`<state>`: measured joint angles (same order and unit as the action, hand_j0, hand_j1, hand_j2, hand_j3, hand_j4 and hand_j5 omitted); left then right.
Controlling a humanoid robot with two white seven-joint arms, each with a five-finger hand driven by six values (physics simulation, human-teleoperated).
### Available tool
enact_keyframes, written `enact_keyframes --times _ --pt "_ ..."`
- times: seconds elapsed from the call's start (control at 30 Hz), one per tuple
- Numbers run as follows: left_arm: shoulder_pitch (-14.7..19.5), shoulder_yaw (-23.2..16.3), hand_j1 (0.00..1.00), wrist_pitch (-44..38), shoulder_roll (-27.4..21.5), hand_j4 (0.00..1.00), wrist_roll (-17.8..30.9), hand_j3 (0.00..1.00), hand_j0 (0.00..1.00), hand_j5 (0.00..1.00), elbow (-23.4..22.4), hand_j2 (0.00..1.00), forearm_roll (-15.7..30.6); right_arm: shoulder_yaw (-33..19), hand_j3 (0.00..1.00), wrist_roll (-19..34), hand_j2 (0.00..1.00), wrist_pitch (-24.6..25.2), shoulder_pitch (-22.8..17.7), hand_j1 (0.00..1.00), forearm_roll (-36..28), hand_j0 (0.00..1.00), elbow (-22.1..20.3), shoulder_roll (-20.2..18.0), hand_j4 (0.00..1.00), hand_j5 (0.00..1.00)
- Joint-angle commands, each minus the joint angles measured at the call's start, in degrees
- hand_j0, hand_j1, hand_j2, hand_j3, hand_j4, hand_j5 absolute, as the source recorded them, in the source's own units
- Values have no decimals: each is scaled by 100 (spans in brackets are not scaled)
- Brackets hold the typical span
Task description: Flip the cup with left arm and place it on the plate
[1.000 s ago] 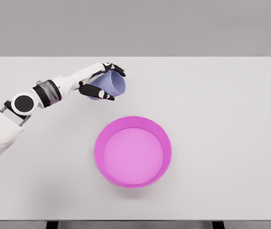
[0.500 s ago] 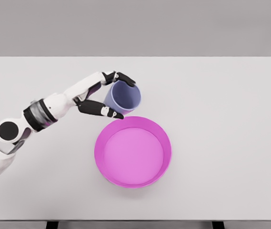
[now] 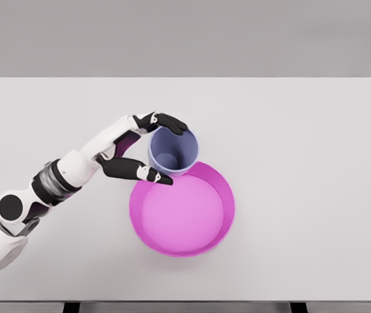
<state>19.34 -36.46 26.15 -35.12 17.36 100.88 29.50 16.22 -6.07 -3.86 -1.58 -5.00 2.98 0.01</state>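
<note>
You see the left hand (image 3: 147, 149) closed around the blue cup (image 3: 173, 150), fingers on its far and near sides. The cup stands mouth up, over the far-left rim of the pink plate (image 3: 219, 225) on the white table (image 3: 302, 163). No writing is readable on any of them.

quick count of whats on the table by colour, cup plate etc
blue-purple: 1, the cup, held in the left hand over the plate's far rim
pink: 1, the plate
total: 2 things on the white table
</note>
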Motion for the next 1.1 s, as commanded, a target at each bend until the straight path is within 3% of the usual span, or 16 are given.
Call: enact_keyframes --times 0.0,0.33,0.6,1.07 --pt "-17 52 60 207 32 60 22 60 60 60 11 60 91 4 100 0 100 0 0 100 -1 100 1 -1 100 100" --pt "-615 34 62 321 401 62 -5 62 62 62 -77 62 144 -4 100 0 100 0 9 100 -1 100 1 -1 100 100" --pt "-721 -63 62 330 779 62 39 62 62 62 -578 62 108 4 100 0 100 0 9 100 -1 100 1 -1 100 100" --pt "-941 -19 63 321 770 63 162 63 63 63 -482 63 126 4 100 0 100 0 0 100 -1 100 1 -1 100 100"
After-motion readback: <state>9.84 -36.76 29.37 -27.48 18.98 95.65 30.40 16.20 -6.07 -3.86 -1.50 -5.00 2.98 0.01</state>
